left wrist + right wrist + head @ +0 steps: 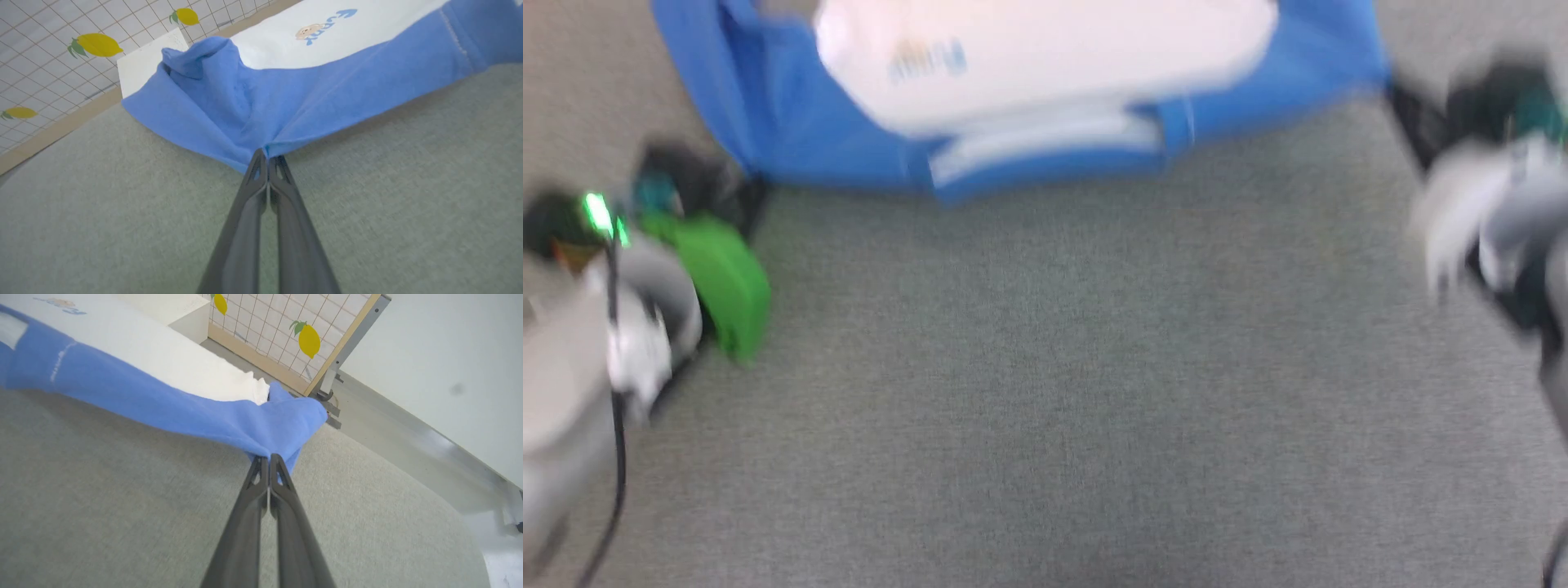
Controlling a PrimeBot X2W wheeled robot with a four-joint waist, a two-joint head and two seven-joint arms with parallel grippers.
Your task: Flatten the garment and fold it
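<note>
The garment (pixel 1029 90), white body with bright blue sleeves and neckband, stretches across the far part of the grey table in the blurred head view. Its small blue chest print (pixel 322 26) shows in the left wrist view. My left gripper (pixel 266 155) is shut on the blue fabric (pixel 229 110) at the garment's left corner. My right gripper (pixel 267 457) is shut on the blue fabric (pixel 282 420) at its right corner. Both corners are lifted slightly, and the cloth hangs taut between them. In the head view the left gripper (pixel 747 184) and right gripper (pixel 1401 98) flank the garment.
Grey felt-like table surface (pixel 1045 392) spreads in front of the garment. A white box (pixel 143 61) and a lemon-patterned grid panel (pixel 286 326) with a wooden frame stand behind the table. The table's rounded edge (pixel 441 486) and pale floor lie at the right.
</note>
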